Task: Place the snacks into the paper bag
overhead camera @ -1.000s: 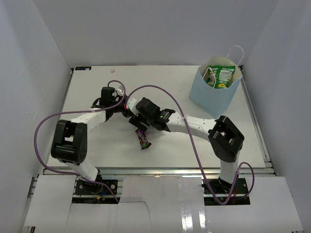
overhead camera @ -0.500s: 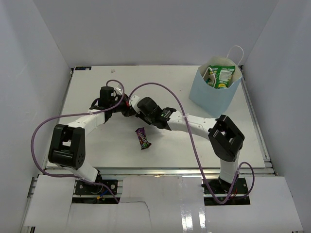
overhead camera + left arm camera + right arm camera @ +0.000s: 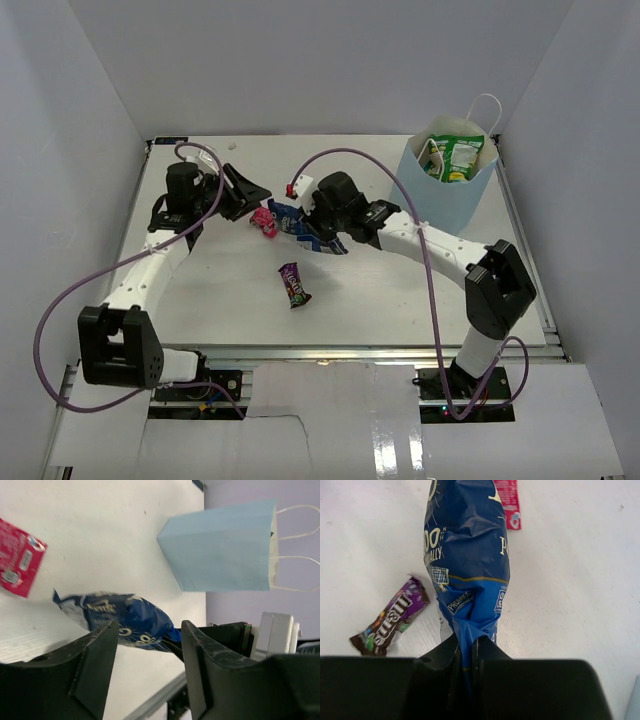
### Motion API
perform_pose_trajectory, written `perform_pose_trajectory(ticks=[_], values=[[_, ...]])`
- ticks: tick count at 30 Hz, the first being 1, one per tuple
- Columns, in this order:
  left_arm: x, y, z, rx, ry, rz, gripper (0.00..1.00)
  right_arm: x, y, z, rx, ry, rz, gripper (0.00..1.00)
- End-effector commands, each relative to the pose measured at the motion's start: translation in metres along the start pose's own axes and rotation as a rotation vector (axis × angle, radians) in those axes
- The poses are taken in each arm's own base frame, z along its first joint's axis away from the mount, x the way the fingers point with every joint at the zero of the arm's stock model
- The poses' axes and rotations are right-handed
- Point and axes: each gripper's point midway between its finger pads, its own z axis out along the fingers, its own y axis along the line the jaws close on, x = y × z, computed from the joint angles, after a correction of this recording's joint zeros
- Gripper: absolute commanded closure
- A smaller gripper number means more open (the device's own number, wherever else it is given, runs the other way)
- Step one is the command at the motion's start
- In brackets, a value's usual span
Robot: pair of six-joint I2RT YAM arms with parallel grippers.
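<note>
The right gripper (image 3: 467,650) now pinches the lifted dark blue foil snack bag (image 3: 467,555); the left gripper (image 3: 243,192), spread, has retreated left. The light-blue paper bag (image 3: 440,200) comes next.

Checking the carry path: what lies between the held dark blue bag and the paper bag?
Bare table only, per the left wrist view, between dark blue bag and paper bag.

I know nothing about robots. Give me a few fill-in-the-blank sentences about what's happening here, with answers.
The right gripper pinches a snack bag coloured dark ___.
Inside the paper bag sits a packet coloured ___.
The left gripper has its jaws ___, holding nothing.
The candy bar has a ___ wrapper.
Answers: blue; green; open; purple.
</note>
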Motion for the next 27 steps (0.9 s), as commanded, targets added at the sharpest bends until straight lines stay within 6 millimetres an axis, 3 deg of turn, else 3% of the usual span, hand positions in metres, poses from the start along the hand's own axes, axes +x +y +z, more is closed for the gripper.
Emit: perform_pose_trajectory(ticks=[1, 3, 7, 8, 9, 11, 12, 13, 14, 17, 18, 21, 22, 24, 25, 27], values=[[-0.024, -0.014, -0.03, -0.036, -0.121, 0.176, 0.36, -0.044, 0.006, -0.035, -0.225, -0.158, -0.017, 0.92], [-0.029, -0.018, -0.047, -0.057, -0.183, 0.256, 0.3, -0.052, 0.014, -0.049, -0.34, -0.194, -0.036, 0.92], [-0.023, -0.011, -0.073, -0.093, -0.276, 0.291, 0.14, -0.092, -0.006, -0.099, -0.429, -0.342, -0.077, 0.92], [-0.013, 0.001, -0.075, -0.109, -0.274, 0.277, 0.12, -0.1, -0.009, -0.109, -0.438, -0.369, -0.085, 0.92], [-0.011, -0.005, -0.085, -0.09, -0.31, 0.288, 0.09, -0.11, -0.01, -0.123, -0.463, -0.402, -0.091, 0.92], [0.006, 0.01, -0.087, -0.094, -0.304, 0.252, 0.08, -0.134, -0.031, -0.158, -0.424, -0.479, -0.107, 0.92], [0.009, 0.005, -0.094, -0.066, -0.33, 0.259, 0.08, -0.143, -0.035, -0.172, -0.427, -0.507, -0.097, 0.92], [0.013, 0.006, -0.095, -0.055, -0.331, 0.238, 0.08, -0.148, -0.052, -0.189, -0.382, -0.534, -0.09, 0.92], [0.023, 0.016, -0.093, -0.057, -0.319, 0.222, 0.08, -0.161, -0.062, -0.209, -0.349, -0.573, -0.103, 0.92], [0.031, 0.018, -0.098, -0.034, -0.338, 0.198, 0.08, -0.17, -0.106, -0.252, -0.202, -0.629, -0.076, 0.92], [0.035, 0.024, -0.098, -0.041, -0.337, 0.188, 0.08, -0.165, -0.128, -0.27, -0.131, -0.64, -0.043, 0.92], [0.038, 0.028, -0.097, -0.042, -0.333, 0.18, 0.08, -0.159, -0.159, -0.302, -0.01, -0.665, -0.027, 0.92], [0.039, 0.028, -0.096, -0.041, -0.33, 0.18, 0.08, -0.149, -0.18, -0.314, 0.058, -0.659, -0.006, 0.92], [0.04, 0.028, -0.095, -0.037, -0.325, 0.183, 0.08, -0.137, -0.195, -0.325, 0.127, -0.65, 0.013, 0.92], [0.04, 0.03, -0.094, -0.038, -0.32, 0.182, 0.08, -0.122, -0.216, -0.337, 0.202, -0.637, 0.041, 0.92], [0.041, 0.03, -0.092, -0.03, -0.312, 0.187, 0.08, -0.105, -0.236, -0.349, 0.297, -0.622, 0.074, 0.92]])
